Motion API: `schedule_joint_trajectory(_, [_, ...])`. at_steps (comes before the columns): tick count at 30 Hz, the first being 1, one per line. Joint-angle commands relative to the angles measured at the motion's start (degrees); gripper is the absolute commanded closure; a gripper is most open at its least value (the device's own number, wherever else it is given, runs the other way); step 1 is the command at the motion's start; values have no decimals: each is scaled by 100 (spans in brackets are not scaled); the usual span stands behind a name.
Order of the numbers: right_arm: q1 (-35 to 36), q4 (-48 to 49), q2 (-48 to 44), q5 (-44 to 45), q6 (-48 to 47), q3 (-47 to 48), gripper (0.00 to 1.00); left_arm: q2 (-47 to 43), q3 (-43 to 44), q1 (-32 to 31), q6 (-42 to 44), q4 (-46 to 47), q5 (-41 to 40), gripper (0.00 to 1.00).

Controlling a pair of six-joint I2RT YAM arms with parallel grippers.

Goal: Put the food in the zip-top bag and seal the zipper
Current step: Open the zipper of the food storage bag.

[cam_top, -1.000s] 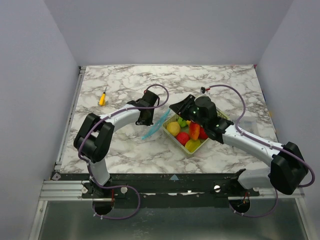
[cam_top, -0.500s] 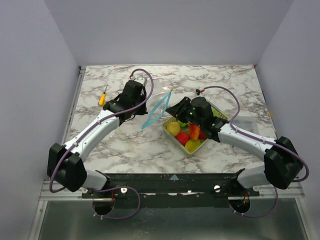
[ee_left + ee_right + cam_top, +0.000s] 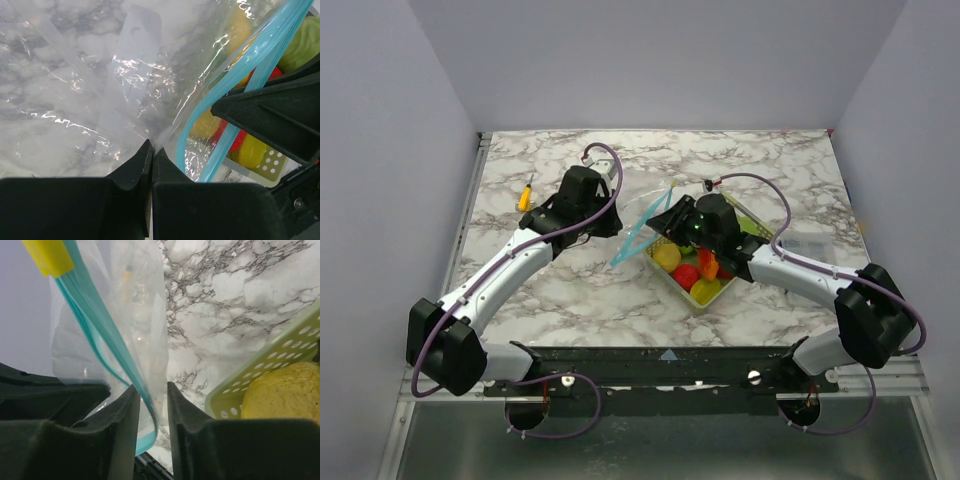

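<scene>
At the far left of the marble table [image 3: 570,290] lies a small yellow-orange thing [image 3: 525,196], well apart from everything else and too small to tell whether it is one of the toys. Next comes the left gripper [image 3: 151,148], its jaws pressed together on a fold of the clear film of the zip-top bag [image 3: 125,75], low on the bag's side. The bag hangs off the table between the two arms, tilted, with its zipper [image 3: 638,232] running up from lower left to upper right and a yellow slider [image 3: 47,255] at the high end. The mouth looks only narrowly parted, the two blue edges lying close beside each other in the left wrist view. The right gripper [image 3: 150,395] stands at the mouth with the blue strip and some film passing between its fingers; the jaws are partly apart, and I cannot tell whether they truly press the strip or only straddle it. Just to its right sits the yellow-green basket [image 3: 712,300], and the food [image 3: 668,257] is all in there, yellow, red, orange and green pieces heaped together, none of it inside the bag as far as the pictures show. Farther right a flat clear packet [image 3: 810,245] lies on the marble. So I judge the task to be at its start: the bag is lifted and taken hold of, but widening the mouth, moving every piece across, and closing the zipper are all left to do.
</scene>
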Motion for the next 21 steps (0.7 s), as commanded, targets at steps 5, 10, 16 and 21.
schedule_joint_trajectory(5, [46, 42, -366, 73, -221, -78, 82, -217, 37, 51, 86, 91, -149, 100])
schedule_joint_trajectory(10, [54, 492, -392, -242, -213, -321, 80, -280, 70, 126, 219, 90, -161, 100])
schedule_joint_trajectory(16, [134, 527, -457, -137, -316, -396, 100, -272, 94, 143, 410, 105, 61, 100])
schedule_joint_trajectory(21, [142, 396, -425, -142, -232, -222, 100, -607, -65, 145, 695, 407, 344, 79])
